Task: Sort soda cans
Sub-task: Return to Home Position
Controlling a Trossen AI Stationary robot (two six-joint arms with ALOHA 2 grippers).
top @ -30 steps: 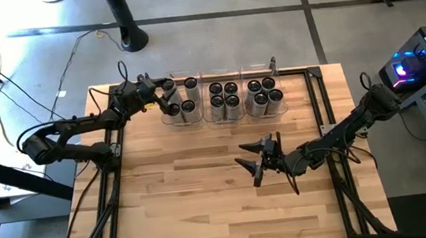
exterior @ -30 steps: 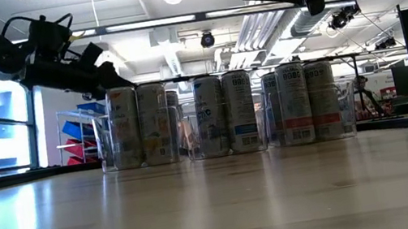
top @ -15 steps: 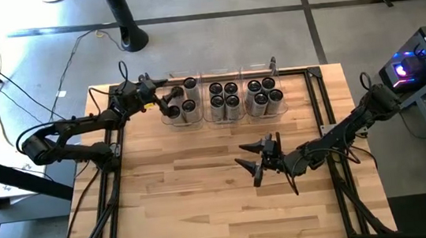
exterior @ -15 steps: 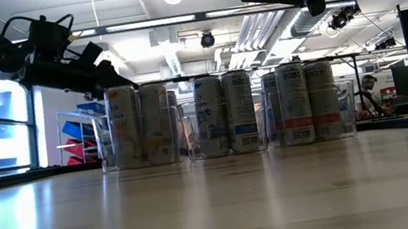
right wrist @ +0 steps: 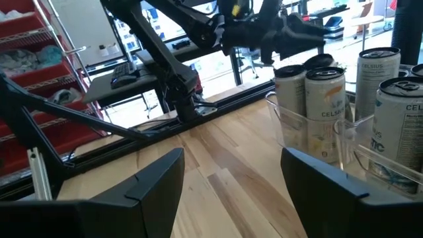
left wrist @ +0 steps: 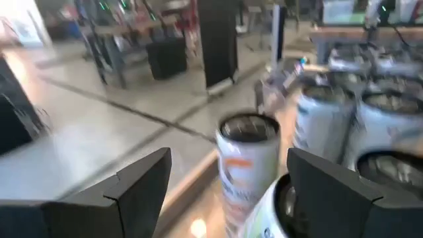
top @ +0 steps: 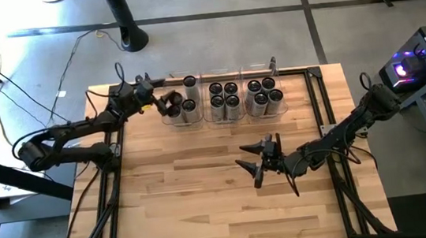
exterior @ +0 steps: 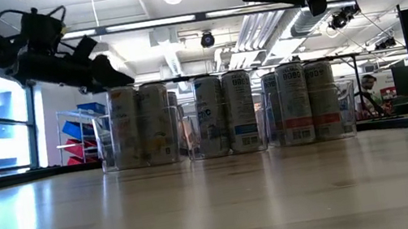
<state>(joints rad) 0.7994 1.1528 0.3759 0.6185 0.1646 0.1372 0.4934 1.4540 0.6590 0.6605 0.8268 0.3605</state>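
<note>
Left gripper (top: 168, 101) hovers over the outer corner of the leftmost bin (exterior: 103, 143), a little above the can tops. Its fingers (left wrist: 135, 192) are spread wide with nothing between them. Its wrist view looks past them at a white can with orange-yellow marks (left wrist: 248, 165) standing upright just ahead. Empty jaws above a filled bin suggest the placing is done. The spread most likely lets the arm lift away without catching a rim, so the move in hand is probably a retreat toward its rest pose.

The soda cans (top: 232, 101), all upright but one leaning in the leftmost bin, stand inside three clear bins (exterior: 346, 108), set side by side along the far edge of the table (top: 190, 201). The middle and right bins each show four cans packed two by two. The leftmost shows at least three, and the gripper covers one corner. From the low view the labels seem grouped by bin: yellowish on the left, blue in the middle, red on the right. That grouping would be the point of the sorting. No can stands loose on the wood, so the job looks essentially complete.

Farther out, the right gripper (top: 257, 162) hangs over the middle of the table, raised and well apart from the bins. Its fingers are parted and hold nothing. It is likely parked there to keep out of the other arm's path.
</note>
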